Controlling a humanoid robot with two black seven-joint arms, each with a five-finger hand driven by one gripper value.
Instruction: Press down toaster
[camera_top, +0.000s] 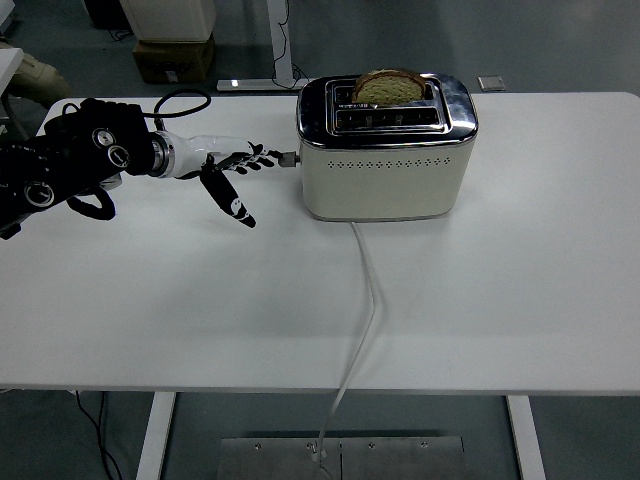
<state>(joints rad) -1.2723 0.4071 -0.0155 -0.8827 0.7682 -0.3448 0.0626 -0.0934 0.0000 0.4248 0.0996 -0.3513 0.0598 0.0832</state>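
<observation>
A cream and chrome toaster (385, 150) stands at the back middle of the white table (300, 300). A slice of brown bread (388, 86) sits low in its rear slot, with its upper part still showing. A small lever knob (288, 157) sticks out of the toaster's left end. My left hand (240, 165) reaches in from the left with fingers stretched out. Its fingertips (272, 156) rest on or right at the knob. The thumb points down toward the table. The right arm is out of view.
A white power cord (368, 300) runs from the toaster's front over the near table edge. A small grey object (491, 83) lies at the table's far edge, right of the toaster. Boxes and a table leg stand on the floor behind.
</observation>
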